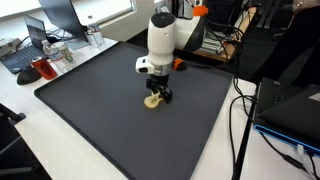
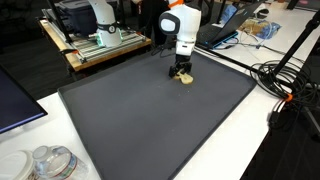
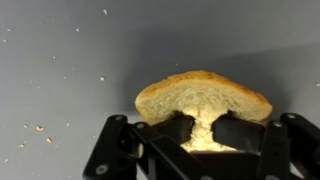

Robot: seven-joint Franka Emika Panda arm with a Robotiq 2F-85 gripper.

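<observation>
**In an exterior view.** The hand (image 1: 157, 95) pointed straight down over a dark, finely textured mat (image 1: 110, 125) that lay on the white counter (image 1: 45, 145). The bread slice (image 1: 152, 102) sat directly below the hand, pale tan against the black and touching the mat near its middle.

**In an exterior view.** The bread slice (image 2: 186, 80) showed at the tips of the hand (image 2: 181, 73), toward the far side of the mat (image 2: 150, 120).

**Wrist view.** The hand (image 3: 203, 132) was pinching the bread slice (image 3: 203, 95). Both black fingers (image 3: 172, 128) pressed into the soft white crumb at its middle and dented it inward. The domed, golden crust faced away from the hand. The slice's long axis ran side to side, roughly along the line between the two fingers. Loose crumbs (image 3: 40, 128) lay scattered on the grey mat surface.
</observation>
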